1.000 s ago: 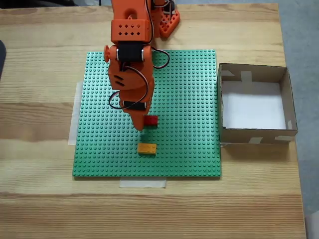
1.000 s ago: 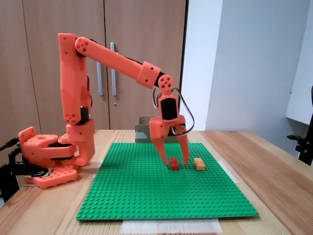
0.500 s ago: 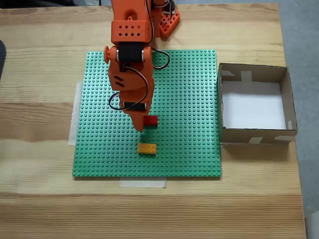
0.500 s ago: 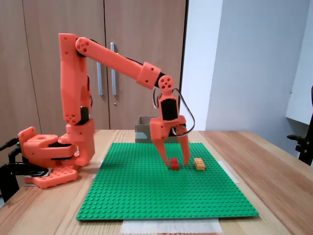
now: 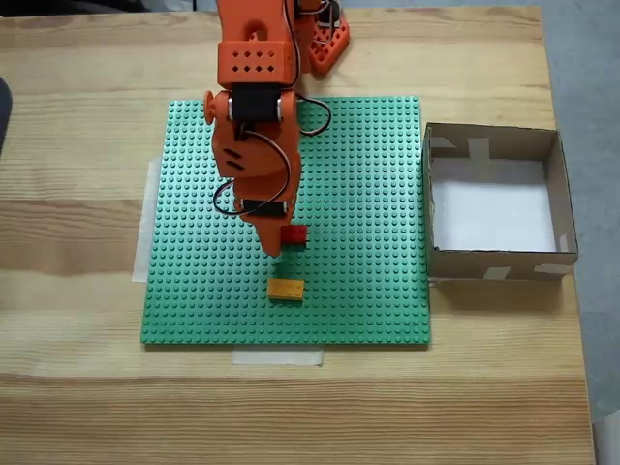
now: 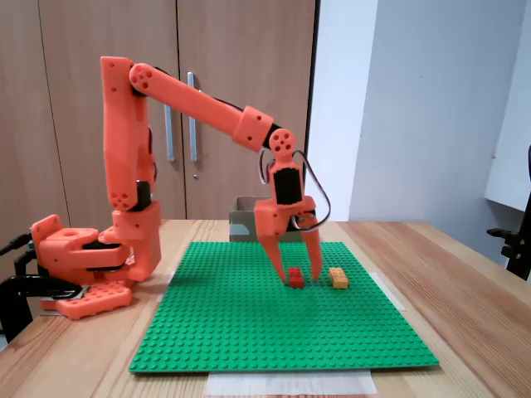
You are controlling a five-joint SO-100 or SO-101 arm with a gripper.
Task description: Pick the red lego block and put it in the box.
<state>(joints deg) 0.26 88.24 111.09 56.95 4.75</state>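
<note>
Pincer (image 6: 299, 274) wide, straddling red lego block (image 6: 294, 276) w/ fingers low; off-centre closing could knock it toward the yellow brick (image 6: 338, 278).

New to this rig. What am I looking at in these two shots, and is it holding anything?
It is one orange robot arm bolted to a wooden table, ending in a two-finger gripper.

One fixed view looks straight down from above; the other stands level with the table and sees the arm from the side.

On the table lies a green studded baseplate. On it sit a red lego block and, nearer the plate's lower edge in the top-down view, a yellow-orange brick. Right of the plate in that view stands the box, cardboard with a white bottom, with nothing in it.

Nothing is lifted. In the side view the fingers are spread and reach down on either side of the red block, which rests on the plate.
</note>
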